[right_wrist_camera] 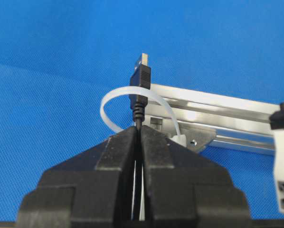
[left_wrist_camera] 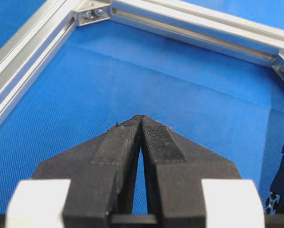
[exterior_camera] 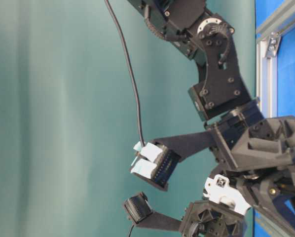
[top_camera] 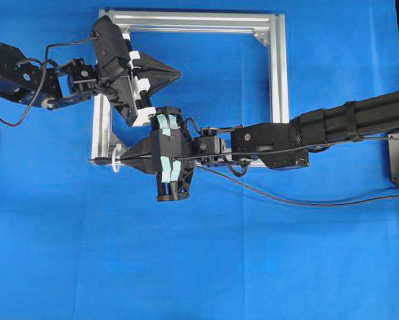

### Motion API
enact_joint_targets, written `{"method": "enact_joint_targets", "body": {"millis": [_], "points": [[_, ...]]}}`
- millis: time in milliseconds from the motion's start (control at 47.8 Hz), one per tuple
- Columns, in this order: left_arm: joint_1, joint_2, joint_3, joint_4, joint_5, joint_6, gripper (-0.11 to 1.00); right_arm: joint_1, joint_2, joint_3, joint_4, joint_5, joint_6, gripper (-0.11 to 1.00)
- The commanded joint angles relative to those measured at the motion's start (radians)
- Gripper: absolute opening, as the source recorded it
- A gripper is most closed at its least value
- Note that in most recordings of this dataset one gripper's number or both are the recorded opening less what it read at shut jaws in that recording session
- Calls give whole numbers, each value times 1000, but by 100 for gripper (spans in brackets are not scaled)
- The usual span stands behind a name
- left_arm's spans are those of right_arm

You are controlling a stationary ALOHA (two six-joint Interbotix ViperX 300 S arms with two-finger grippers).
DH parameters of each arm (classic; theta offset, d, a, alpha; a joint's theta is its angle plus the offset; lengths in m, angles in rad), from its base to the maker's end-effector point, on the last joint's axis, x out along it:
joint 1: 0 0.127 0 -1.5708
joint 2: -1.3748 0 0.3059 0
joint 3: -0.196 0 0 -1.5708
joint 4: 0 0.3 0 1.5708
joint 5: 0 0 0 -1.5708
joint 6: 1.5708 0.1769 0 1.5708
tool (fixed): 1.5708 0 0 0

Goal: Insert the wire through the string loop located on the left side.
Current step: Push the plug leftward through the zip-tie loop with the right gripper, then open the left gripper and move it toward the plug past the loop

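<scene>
- Two black robot arms worked over a blue table (top_camera: 253, 267), seen from overhead, with a square silver aluminium frame (top_camera: 278, 80) lying flat on it toward the far side.
- The right gripper (right_wrist_camera: 138, 129) was pressed shut on the wire (right_wrist_camera: 138, 111), pinching the thin black cable just behind its plug.
- From the right wrist view, the plug (right_wrist_camera: 141, 78) stood up out of the closed fingertips, dark-bodied with a metallic tip at the top.
- The string loop (right_wrist_camera: 132, 102), a thin white band, arched across in front of the plug in that view, its ends running down to a bracket at the frame's corner; whether the plug had entered the loop could not be told.
- In the overhead view, the right gripper reached across from the right to the near-left corner of the frame, where a small piece of the white loop showed just beyond its tip.
- The rest of the wire trailed away to the right over the table, curving along beside the right arm (top_camera: 346, 123).
- The left gripper (left_wrist_camera: 141, 118) was fully closed with nothing between its fingertips, which met at a point above bare blue cloth.
- Overhead, the left gripper sat inside the frame near its far-left corner, pointing right, well apart from the loop.
- The table-level view showed a closed gripper against a teal backdrop (exterior_camera: 49, 118), with a thin black cable rising from it.
</scene>
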Motion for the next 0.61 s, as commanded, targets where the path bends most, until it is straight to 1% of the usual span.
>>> {"method": "enact_joint_targets", "body": {"millis": [0,126,251,586], "points": [[3,-31,-2,2,-2,5,0,3,-25,-25,2,-17,-3,0],[20,-57,40,2,-2,5,0,3,-26,-23,2,-14,-3,0],[29,-115,101,2,-2,5,0,3,-26,-21,2,-14,-3,0],[29,-341,331,3,0,5,0,3,-26,-21,2,-12,-3,0]]}}
